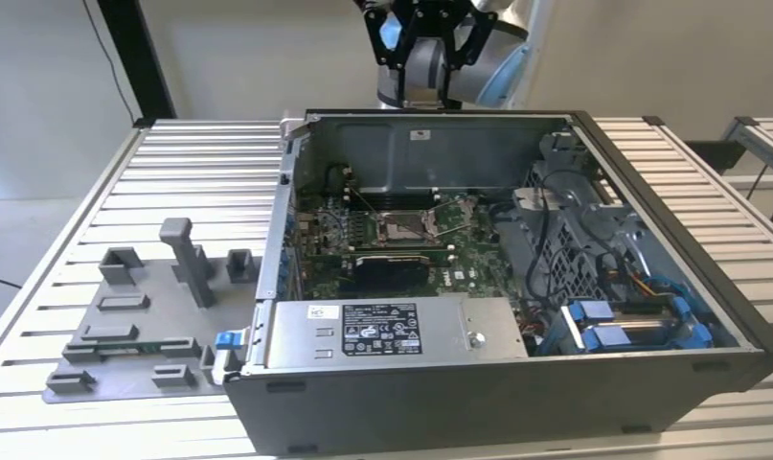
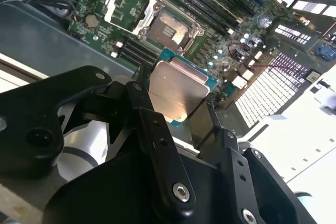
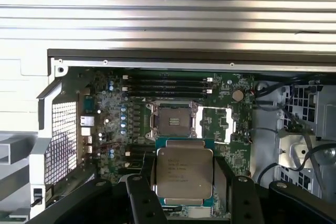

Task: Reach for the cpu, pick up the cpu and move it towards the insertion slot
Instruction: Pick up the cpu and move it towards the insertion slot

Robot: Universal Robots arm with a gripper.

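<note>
**A:** Where is the cpu sitting, and what is it looking like?

**B:** The cpu (image 3: 185, 176) is being pinched between the two black fingers (image 3: 142, 200) of the gripper (image 3: 185, 192), raised above the open computer case (image 1: 693, 249). It is a small flat square chip. Its top is a pale, silvery-beige metal plate with stepped corners, and a thin teal-green rim is showing around that plate. In the second wrist view the same chip (image 2: 176, 92) is catching the light and appearing tilted, with one black finger (image 2: 157, 129) pressing on each of two opposite edges.

**A:** So the pincer is closed on it?

**B:** Yes, its fingers are clamping the chip from both sides.

**A:** And the insertion slot?

**B:** The insertion slot (image 3: 172, 119) is lying on the green motherboard (image 3: 113, 108) inside the case, below the held chip and apart from it. It is a square silver metal frame with a dark centre, and its load plate (image 3: 215, 124) is standing flipped open just beside it. In the exterior view the socket (image 1: 400, 226) is sitting near the middle of the board.

**A:** Where is the arm?

**B:** In the exterior view the arm (image 1: 438, 53) is hanging over the far wall of the case. A grey plastic fixture tray (image 1: 144, 326) is resting on the slatted metal table (image 1: 194, 163), toward the exterior view's left of the case.
</note>
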